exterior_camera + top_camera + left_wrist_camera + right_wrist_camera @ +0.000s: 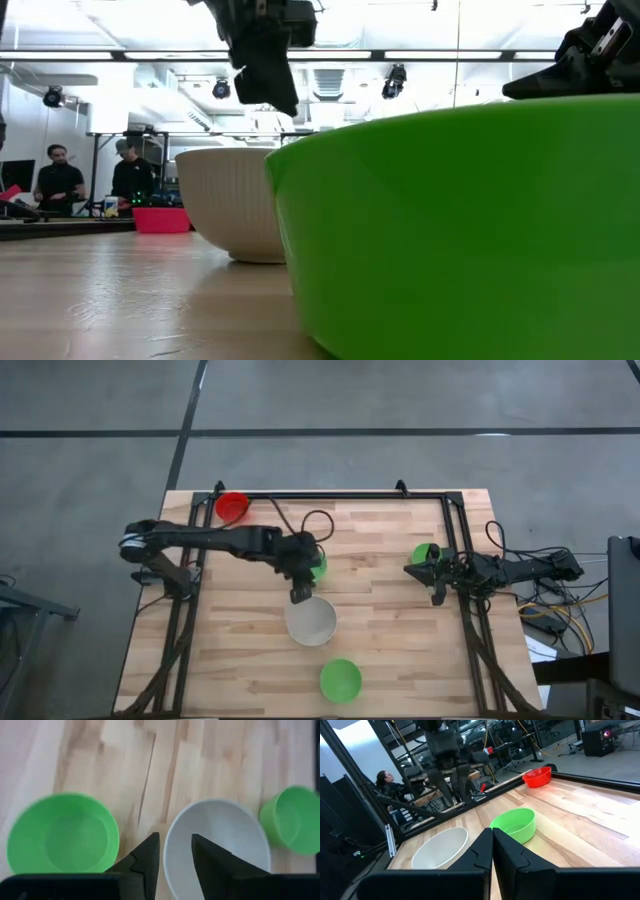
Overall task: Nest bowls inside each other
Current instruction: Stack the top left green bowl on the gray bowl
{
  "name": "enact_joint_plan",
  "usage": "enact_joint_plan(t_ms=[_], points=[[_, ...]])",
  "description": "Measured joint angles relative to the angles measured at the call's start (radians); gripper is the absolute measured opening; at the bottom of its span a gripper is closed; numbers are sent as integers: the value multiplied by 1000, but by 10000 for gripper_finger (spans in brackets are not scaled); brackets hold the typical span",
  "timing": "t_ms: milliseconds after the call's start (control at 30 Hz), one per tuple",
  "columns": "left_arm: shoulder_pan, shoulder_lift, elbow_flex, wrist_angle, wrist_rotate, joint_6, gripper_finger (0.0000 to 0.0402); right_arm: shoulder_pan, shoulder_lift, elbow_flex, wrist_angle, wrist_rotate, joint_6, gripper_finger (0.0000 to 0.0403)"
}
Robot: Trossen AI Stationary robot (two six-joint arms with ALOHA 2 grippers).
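Observation:
A whitish-grey bowl (311, 622) (215, 845) stands upright on the wooden table near its middle. My left gripper (300, 594) (175, 852) hangs open above this bowl's far rim, clear of it, with nothing between its fingers. One green bowl (318, 568) (62, 837) sits half hidden under the left wrist. A second green bowl (340, 680) (292, 820) sits near the front edge. A third green bowl (425, 554) is beside my right gripper (412, 570) (492, 840), which waits shut and level at the table's right. A red bowl (232, 506) stands at the far left corner.
A black frame (330, 495) runs along the table's far edge and down both sides. Cables (310, 525) loop in the air from the left arm. People (60, 180) stand in the room beyond the table. Bare wood lies between the whitish-grey bowl and the right gripper.

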Motion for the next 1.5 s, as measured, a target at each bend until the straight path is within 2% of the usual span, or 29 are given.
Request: enact_joint_plan(t_ms=[267,467,700,1067,1267,1500], points=[[39,-79,-155,144,17,-162,117,0,0,0,0,0,0,8],[68,-83,-169,146,13,-243,117,0,0,0,0,0,0,8],[144,-83,-172,70,9,-222,117,0,0,0,0,0,0,8],[312,-99,-173,-2,74,-110,117,0,0,0,0,0,0,8],[347,-87,-174,-2,74,-97,117,0,0,0,0,0,0,8],[364,-32,-174,13,55,-166,117,0,0,0,0,0,0,8]])
